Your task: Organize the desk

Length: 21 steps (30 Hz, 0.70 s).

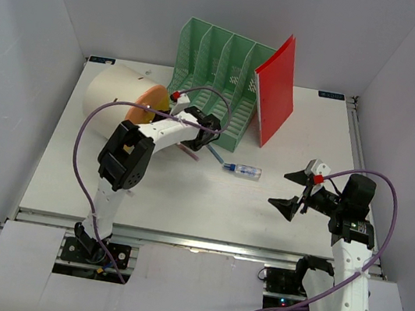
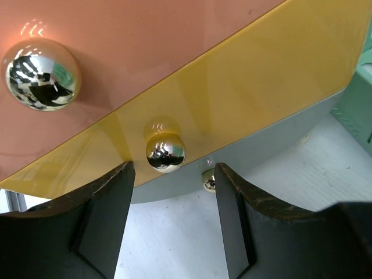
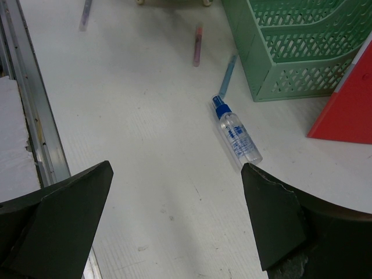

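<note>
The desk (image 1: pixel 208 203) is a white tabletop with a metal rail (image 3: pixel 29 104) at its near edge. My left gripper (image 2: pixel 173 170) is open and empty, close to the face of a beige cylinder (image 1: pixel 114 93). That face has orange (image 2: pixel 145 52), yellow (image 2: pixel 250 81) and grey bands, each with a chrome knob. The yellow band's knob (image 2: pixel 165 152) sits just beyond my fingertips, between them and not touched. My right gripper (image 1: pixel 290 191) is open and empty over the desk at the right. It also shows in the right wrist view (image 3: pixel 177 168), with a small clear spray bottle (image 3: pixel 237 133) just beyond it.
A green slotted file rack (image 1: pixel 221 71) stands at the back, with a red folder (image 1: pixel 276 87) leaning on its right side. The spray bottle (image 1: pixel 243 170), a blue pen (image 3: pixel 228 72) and a pink pen (image 3: pixel 197 45) lie in front of the rack. Another pen (image 3: pixel 86 14) lies farther left.
</note>
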Tool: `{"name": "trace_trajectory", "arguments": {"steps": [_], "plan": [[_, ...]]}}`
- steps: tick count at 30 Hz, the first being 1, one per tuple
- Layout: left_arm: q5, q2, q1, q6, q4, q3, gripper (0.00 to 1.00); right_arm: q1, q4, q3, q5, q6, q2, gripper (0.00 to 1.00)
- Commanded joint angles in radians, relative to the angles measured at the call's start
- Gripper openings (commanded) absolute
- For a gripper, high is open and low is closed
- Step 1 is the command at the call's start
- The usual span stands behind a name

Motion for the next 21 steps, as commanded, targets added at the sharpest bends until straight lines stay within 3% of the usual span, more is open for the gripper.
{"name": "trace_trajectory", "arguments": {"steps": [1,11,14,17,21], "plan": [[-0.070,-0.023,0.014,-0.029,-0.094,0.044,0.67,-0.008,0.017,0.008,-0.013,-0.003,0.004,0.98],[-0.080,-0.050,0.013,0.003,-0.094,0.083,0.55,-0.008,0.017,0.009,-0.015,-0.003,0.010,0.98],[-0.073,-0.050,0.013,0.005,-0.092,0.078,0.43,-0.008,0.017,0.011,-0.013,-0.003,0.007,0.98],[-0.066,-0.053,0.012,-0.003,-0.092,0.061,0.24,-0.008,0.018,0.011,-0.012,-0.002,0.006,0.98],[-0.042,-0.062,0.003,-0.020,-0.093,0.040,0.19,-0.008,0.018,0.009,-0.013,-0.001,0.006,0.98]]}}
